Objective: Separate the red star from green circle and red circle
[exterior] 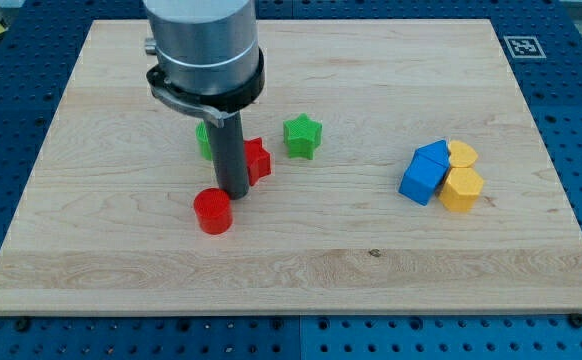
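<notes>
Camera view: my tip (236,193) touches the red star (257,160) at its 7 o'clock, jawless. Green circle (204,140) and red circle (212,212) remain near; separation unfinished.

No legible text, numbers or brand names were found anywhere in the camera view. The only sign was a small black-and-white square fiducial marker (522,45), printed with a blocky coded pattern. It sat on the blue table just outside the wooden board's corner toward the view's top right. Its pattern carried no readable characters.
</notes>
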